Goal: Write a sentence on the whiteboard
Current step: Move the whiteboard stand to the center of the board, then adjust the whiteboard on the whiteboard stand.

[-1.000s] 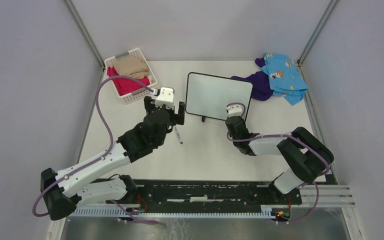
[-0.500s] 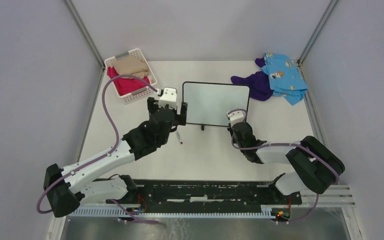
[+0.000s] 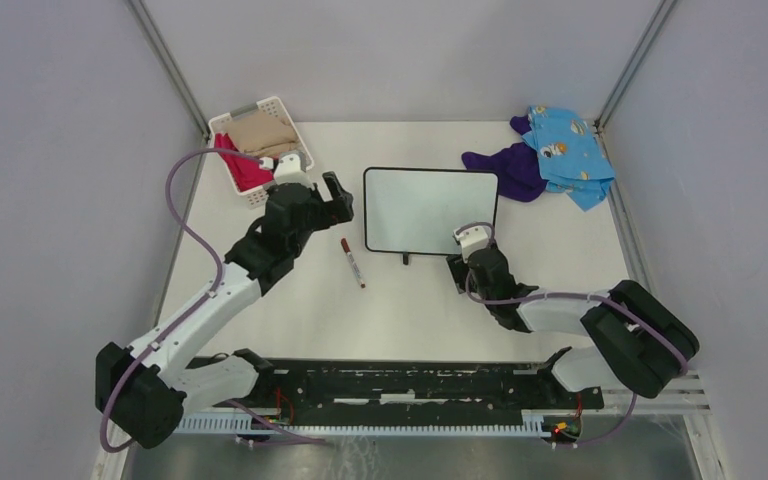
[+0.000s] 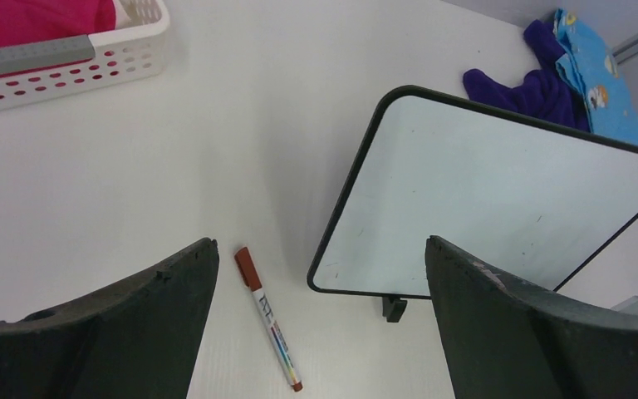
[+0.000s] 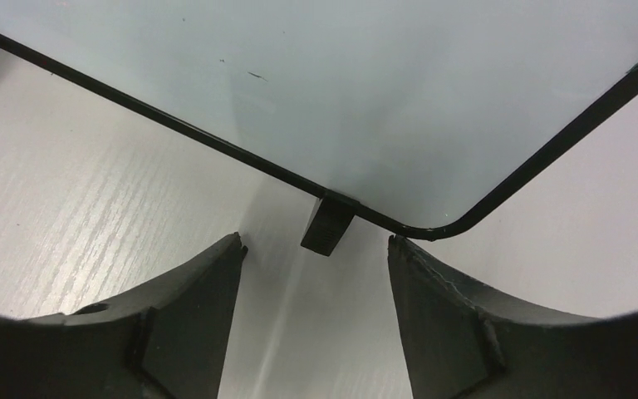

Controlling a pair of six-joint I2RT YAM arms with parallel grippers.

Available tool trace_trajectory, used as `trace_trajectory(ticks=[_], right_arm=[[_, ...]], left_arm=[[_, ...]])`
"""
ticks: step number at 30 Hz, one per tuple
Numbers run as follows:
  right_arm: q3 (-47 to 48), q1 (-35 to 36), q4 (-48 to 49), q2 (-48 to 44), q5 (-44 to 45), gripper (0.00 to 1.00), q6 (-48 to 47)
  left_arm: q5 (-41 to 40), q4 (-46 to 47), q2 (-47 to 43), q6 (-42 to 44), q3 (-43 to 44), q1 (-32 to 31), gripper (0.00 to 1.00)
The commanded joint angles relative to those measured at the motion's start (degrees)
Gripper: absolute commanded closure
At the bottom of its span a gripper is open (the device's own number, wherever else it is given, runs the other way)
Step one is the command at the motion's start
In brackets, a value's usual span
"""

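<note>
The whiteboard (image 3: 430, 208) stands at the centre of the table (image 3: 410, 305), toward the far side. The right gripper (image 5: 316, 243) sits at its near right corner, jaws spread and gripping nothing. The left gripper (image 4: 320, 245) is left of the board near the marker (image 3: 352, 262), jaws spread wide.

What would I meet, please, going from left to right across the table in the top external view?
White perforated plastic basket → red-capped white marker pen → black-framed white whiteboard → blue patterned cloth.

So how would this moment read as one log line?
whiteboard: blank | marker: lying loose | left claw: open, empty | right claw: open, empty
</note>
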Motion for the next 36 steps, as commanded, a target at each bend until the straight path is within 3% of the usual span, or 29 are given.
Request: trace_trajectory(ticks=[1,8,14,18,23,36], right_arm=[[-0.30,0.03,-0.87,-1.76,0.10,0.25,0.87],[-0.14,0.10,-2.95,-5.70,0.55,0.18,3.97],[-1.28,0.08,-4.34,-9.90,2.89,0.19,8.98],[-1.98,0.07,-3.99,-10.63,2.73,0.25,10.24],[-1.39,0.03,-3.58,-8.07,1.76,0.33,11.41],[0.09,0.07,-1.07,-3.92,3.45,0.40,11.57]], left_arm=[[13.20,5.53,-0.08,-6.48,-1.41,4.78,0.00],[16.09,16.03,1.49,-2.48,-4.12,6.19,0.00],[20.95,15.14,6.83,-3.70,-1.55,12.15,0.00],[30.61,20.39,9.87,-5.84,-3.80,16.26,0.00],[40.52,27.24,14.57,-6.35,-5.18,17.09,0.01],[43.18,37.70,23.28,-5.11,-7.90,17.61,0.11]])
